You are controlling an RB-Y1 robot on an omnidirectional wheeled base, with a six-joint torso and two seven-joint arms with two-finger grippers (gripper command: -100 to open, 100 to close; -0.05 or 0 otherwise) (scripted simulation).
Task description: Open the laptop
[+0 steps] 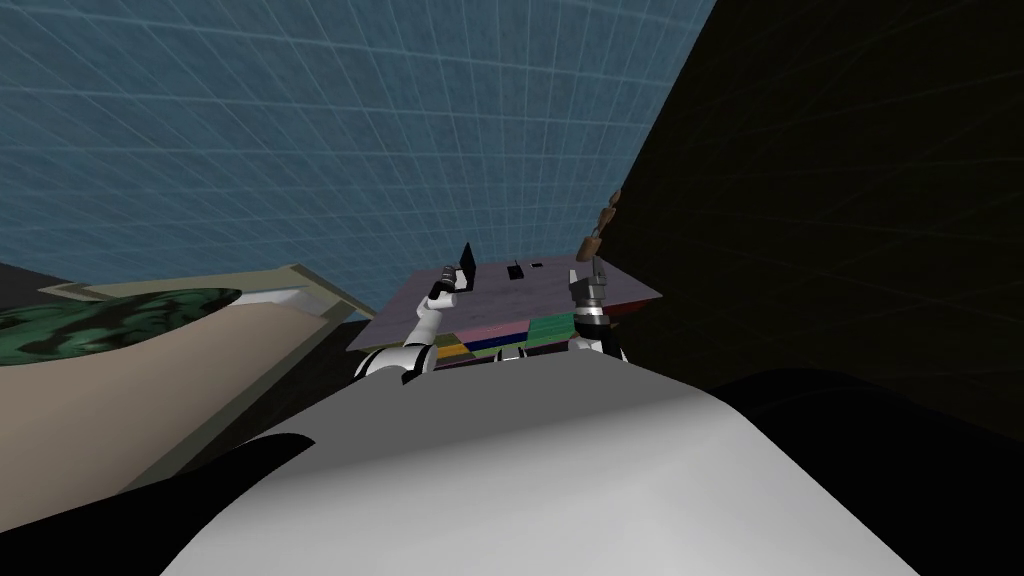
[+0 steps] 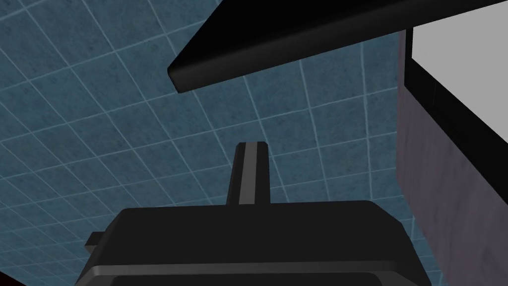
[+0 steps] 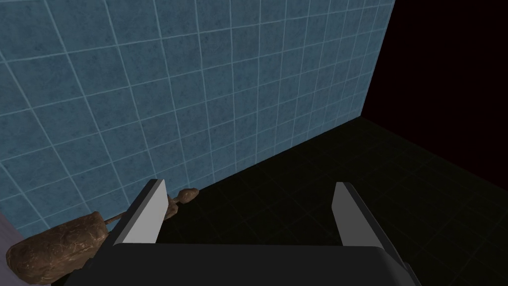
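The black laptop (image 1: 466,268) stands on the left part of a purple-topped table (image 1: 560,288) with its lid raised steeply. My left gripper (image 1: 446,284) is right beside it, at its near left side. In the left wrist view the two fingers (image 2: 252,171) are pressed together with nothing between them. A black slab of the laptop (image 2: 297,39) slants just beyond the tips, apart from them. A white panel in a black frame (image 2: 461,44) lies by the purple top (image 2: 436,178). My right gripper (image 1: 590,285) hovers over the table's right part, open (image 3: 248,208) and empty.
A brown lumpy object (image 3: 54,248) (image 1: 600,225) stands by the right gripper at the table's far right corner. Small dark things (image 1: 516,270) sit on the table's middle. Coloured panels (image 1: 500,340) front the table. A beige and green surface (image 1: 100,330) lies left. Blue tiled wall behind, black area right.
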